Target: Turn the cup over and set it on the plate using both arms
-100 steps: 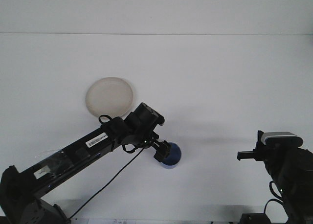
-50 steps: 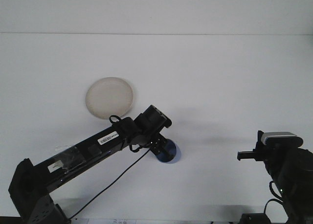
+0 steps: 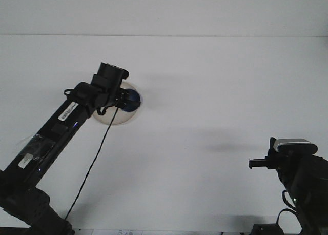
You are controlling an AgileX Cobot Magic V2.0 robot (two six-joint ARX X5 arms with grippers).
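My left gripper (image 3: 125, 100) is shut on the blue cup (image 3: 133, 101) and holds it over the right part of the round cream plate (image 3: 119, 118) at the back left. The arm and gripper hide most of the plate, and only its lower and right rim show. I cannot tell whether the cup touches the plate or which way it is turned. My right gripper (image 3: 253, 163) hovers at the front right, pointing left, far from the cup and with nothing near it.
The white table (image 3: 215, 91) stretches to a far edge against a pale wall. A black cable (image 3: 95, 160) hangs from the left wrist down toward the front edge.
The left arm has swung from the table's middle back and left, carrying the blue cup up over the plate. The right arm has not moved.
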